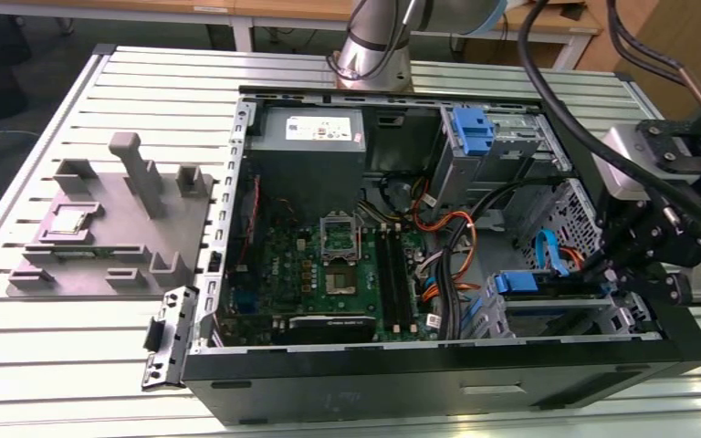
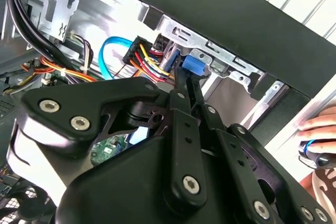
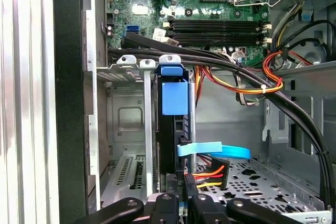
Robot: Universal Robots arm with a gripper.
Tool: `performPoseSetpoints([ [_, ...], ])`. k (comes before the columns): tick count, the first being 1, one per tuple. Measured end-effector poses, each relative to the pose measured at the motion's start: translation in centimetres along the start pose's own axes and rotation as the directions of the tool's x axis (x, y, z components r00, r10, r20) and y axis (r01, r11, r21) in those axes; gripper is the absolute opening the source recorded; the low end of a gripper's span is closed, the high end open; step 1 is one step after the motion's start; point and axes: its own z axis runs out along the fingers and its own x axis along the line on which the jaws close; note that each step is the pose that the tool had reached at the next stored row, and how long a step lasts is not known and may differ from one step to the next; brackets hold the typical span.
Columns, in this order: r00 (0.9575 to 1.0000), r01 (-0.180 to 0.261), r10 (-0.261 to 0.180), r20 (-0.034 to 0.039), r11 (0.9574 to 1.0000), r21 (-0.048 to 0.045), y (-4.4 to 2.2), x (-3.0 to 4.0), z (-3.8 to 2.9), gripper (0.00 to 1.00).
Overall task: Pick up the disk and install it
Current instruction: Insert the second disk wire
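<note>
The open computer case (image 1: 448, 365) is seen on the counter (image 1: 34, 347). The disk (image 3: 174, 129) is judged already seated edgewise in the case's lower bay, cables attached. The gripper (image 3: 181, 195) is held close against it; the jaws are shut
</note>
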Motion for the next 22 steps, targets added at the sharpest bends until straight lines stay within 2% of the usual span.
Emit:
performPoseSetpoints([
  [15, 1.0, 0.0, 0.0, 0.0013, 1.0, 0.0, 0.59, -0.41, 0.08, 0.16],
  [18, 1.0, 0.0, 0.0, 0.0003, 1.0, 0.0, 0.6, -0.43, 0.09, 0.16],
  [22, 1.0, 0.0, 0.0, -0.0048, 1.0, 0.0002, 0.6, -0.43, 0.11, 0.16],
])
